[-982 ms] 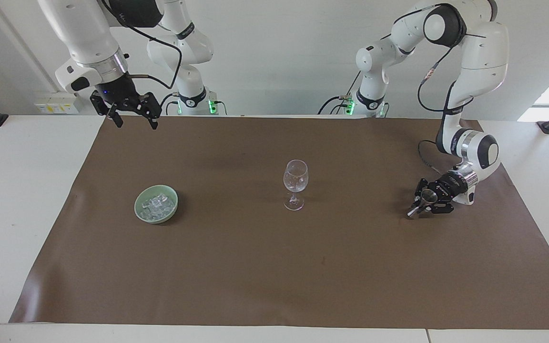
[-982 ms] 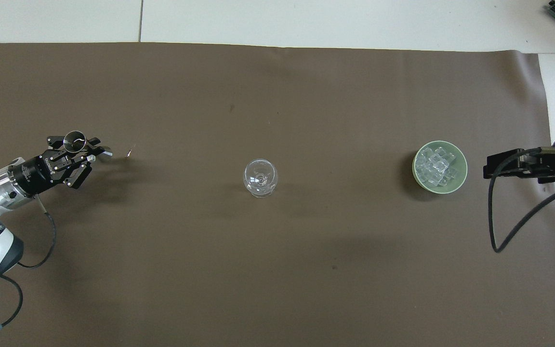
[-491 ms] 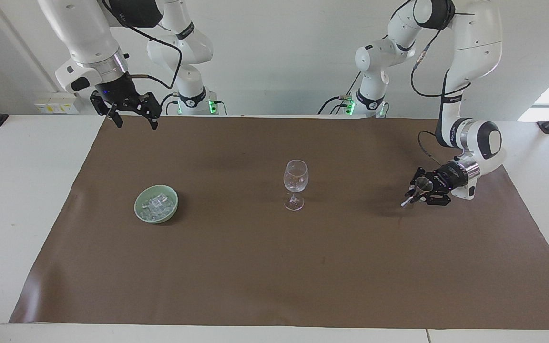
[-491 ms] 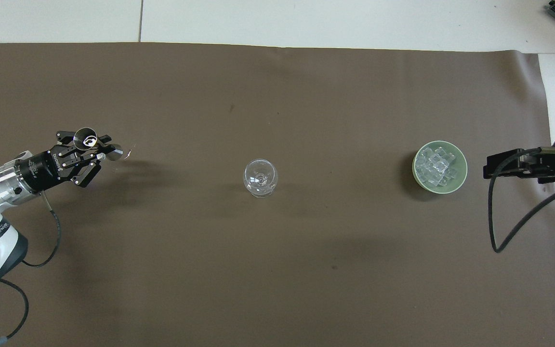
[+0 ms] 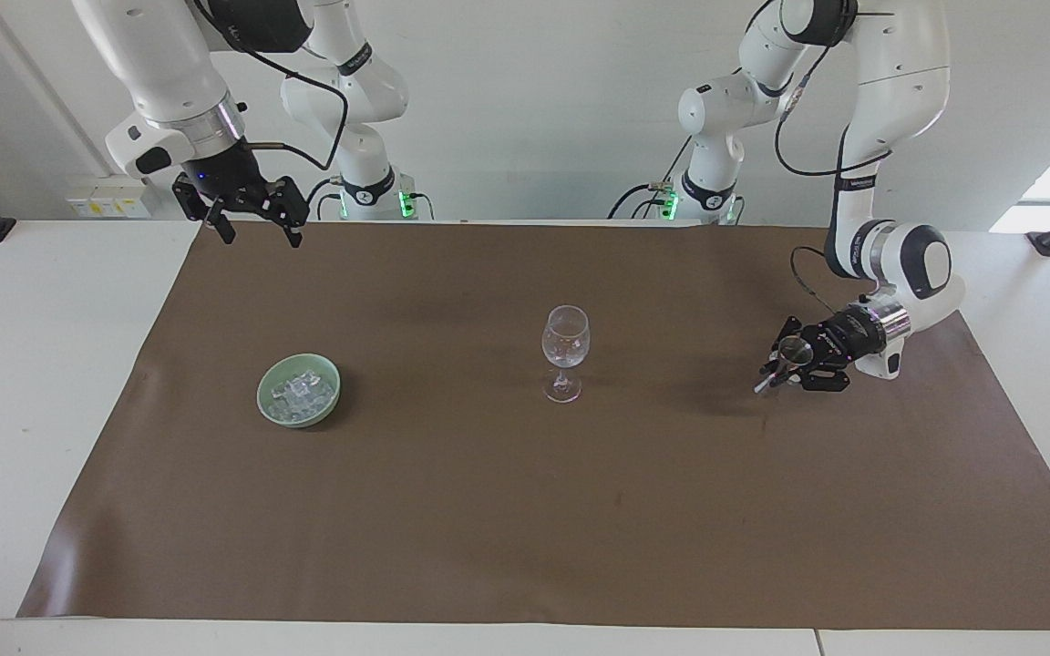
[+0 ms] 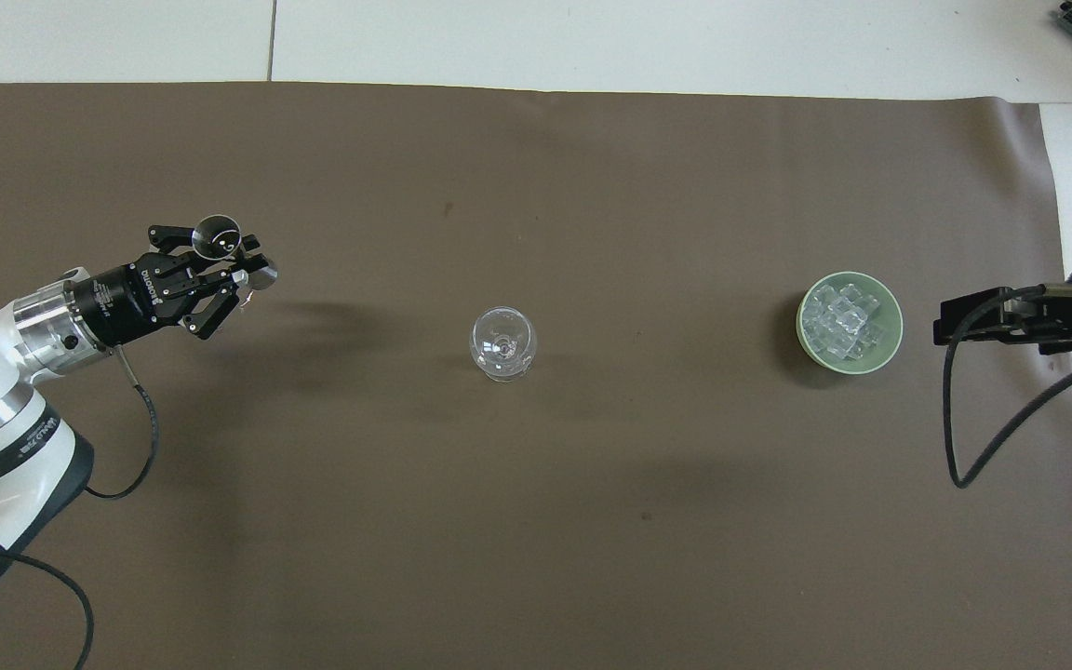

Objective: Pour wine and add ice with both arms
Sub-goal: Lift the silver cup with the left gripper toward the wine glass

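Two arms: left gripper (image 5: 776, 372) pinched a small metal cup (image 5: 795, 348) over the brown mat (image 5: 525, 510); right gripper (image 5: 256, 230) waited, fingers spread.
Ice (image 5: 300, 392): in the green bowl (image 5: 270, 408).
Wine glass (image 5: 565, 350): upright, mid-mat.

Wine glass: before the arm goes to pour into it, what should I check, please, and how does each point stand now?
1. Wine glass upright, nothing touching it: ok.
2. Left gripper jaws shut on the small metal cup: ok.
3. Cup over the glass: not ok; it is over the mat toward the left arm's end.
4. Liquid in the cup: cannot tell.
5. Right gripper waiting, raised, jaws open: ok.
6. Ice in the green bowl: ok.
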Tool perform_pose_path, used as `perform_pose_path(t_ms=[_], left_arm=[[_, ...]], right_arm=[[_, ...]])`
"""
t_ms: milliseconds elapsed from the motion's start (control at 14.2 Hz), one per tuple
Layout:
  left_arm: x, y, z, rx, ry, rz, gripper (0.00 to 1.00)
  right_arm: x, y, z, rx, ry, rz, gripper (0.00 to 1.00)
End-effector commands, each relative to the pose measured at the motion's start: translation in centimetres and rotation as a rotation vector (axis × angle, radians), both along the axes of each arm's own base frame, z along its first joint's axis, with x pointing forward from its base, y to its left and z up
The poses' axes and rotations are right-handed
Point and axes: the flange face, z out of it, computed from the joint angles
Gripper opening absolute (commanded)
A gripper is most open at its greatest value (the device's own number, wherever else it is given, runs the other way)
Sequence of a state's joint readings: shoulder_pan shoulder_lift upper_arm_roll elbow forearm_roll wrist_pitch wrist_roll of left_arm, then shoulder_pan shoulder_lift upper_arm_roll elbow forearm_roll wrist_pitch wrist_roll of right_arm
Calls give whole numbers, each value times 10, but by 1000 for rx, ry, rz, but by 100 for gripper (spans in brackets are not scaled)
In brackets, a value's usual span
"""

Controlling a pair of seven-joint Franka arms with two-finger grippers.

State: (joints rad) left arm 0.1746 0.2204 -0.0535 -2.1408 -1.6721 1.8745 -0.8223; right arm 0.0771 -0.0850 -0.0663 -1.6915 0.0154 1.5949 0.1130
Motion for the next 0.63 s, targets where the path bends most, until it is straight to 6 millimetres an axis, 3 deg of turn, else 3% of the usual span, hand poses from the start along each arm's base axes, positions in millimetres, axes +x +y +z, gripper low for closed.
perform_pose_path(t_ms=[0, 281, 561], left_arm=[[-7, -19, 26, 23, 35, 56, 0], [-12, -47, 54, 41, 19, 70, 0], [-22, -87, 80, 101, -21, 56, 0]], right_arm=[[-4, -1, 1, 8, -9, 24, 100], [-4, -1, 1, 8, -9, 24, 100], [-4, -1, 1, 8, -9, 24, 100]])
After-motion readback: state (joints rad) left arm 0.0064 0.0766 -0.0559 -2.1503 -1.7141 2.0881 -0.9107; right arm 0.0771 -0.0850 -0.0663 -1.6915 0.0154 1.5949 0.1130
